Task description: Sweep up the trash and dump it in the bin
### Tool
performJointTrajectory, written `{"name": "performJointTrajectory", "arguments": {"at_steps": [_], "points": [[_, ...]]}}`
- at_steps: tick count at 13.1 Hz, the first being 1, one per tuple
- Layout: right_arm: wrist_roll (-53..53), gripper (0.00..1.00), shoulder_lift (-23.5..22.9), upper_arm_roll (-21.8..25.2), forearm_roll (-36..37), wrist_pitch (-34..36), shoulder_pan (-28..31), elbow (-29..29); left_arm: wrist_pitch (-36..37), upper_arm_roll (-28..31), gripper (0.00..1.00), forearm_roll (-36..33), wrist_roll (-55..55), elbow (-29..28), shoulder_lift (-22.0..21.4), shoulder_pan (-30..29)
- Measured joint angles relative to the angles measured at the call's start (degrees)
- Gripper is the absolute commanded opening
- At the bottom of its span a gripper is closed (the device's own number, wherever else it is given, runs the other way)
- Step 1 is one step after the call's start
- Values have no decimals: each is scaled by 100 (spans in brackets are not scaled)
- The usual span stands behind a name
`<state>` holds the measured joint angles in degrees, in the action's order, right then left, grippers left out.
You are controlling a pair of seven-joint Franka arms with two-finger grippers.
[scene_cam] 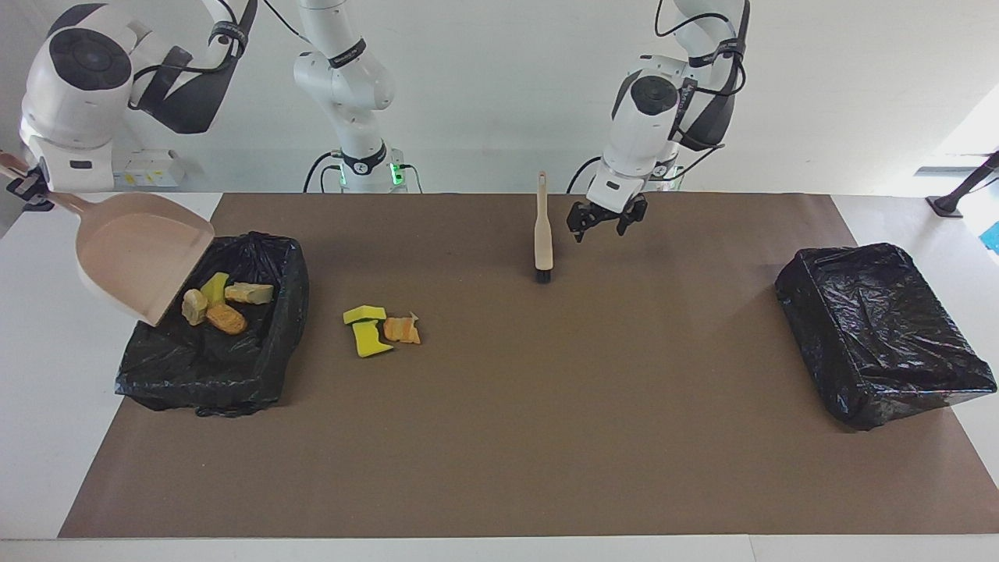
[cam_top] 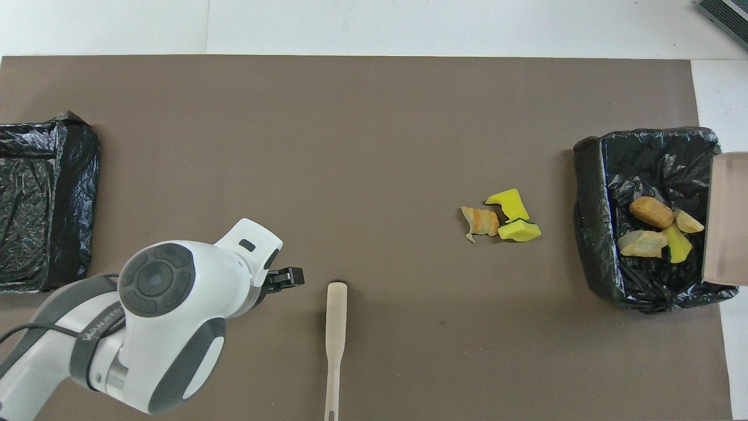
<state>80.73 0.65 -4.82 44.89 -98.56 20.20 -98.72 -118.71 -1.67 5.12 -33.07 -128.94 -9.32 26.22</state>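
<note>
While the right end effector (scene_cam: pixel 31 191) pinches the tipped dustpan (scene_cam: pixel 140 254) over the bin (scene_cam: pixel 265 359), the left end effector (scene_cam: pixel 605 222) hangs spread beside the brush (scene_cam: pixel 543 234).

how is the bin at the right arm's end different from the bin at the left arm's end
The bin at the right arm's end holds four pieces of trash; nothing shows in the bin at the left arm's end. The right gripper holds the tilted dustpan over the first bin; nothing is over the second. Both are lined with black plastic and sit on the brown mat.
</note>
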Motion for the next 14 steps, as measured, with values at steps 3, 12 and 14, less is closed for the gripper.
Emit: {"name": "performJointTrajectory", "arguments": {"at_steps": [3, 12, 14], "points": [[-1343, 0, 12, -163, -808, 742, -305, 215, 722, 9, 100, -19, 1188, 907, 435, -764], [-7818, 0, -11, -298, -4090, 1686, -2181, 426, 2510, 18, 100, -171, 3782, 3000, 738, -2528], [-9088, 0, -167, -308, -4628, 1251, -2681, 421, 2616, -41, 100, -326, 3783, 3176, 802, -2517]]}}
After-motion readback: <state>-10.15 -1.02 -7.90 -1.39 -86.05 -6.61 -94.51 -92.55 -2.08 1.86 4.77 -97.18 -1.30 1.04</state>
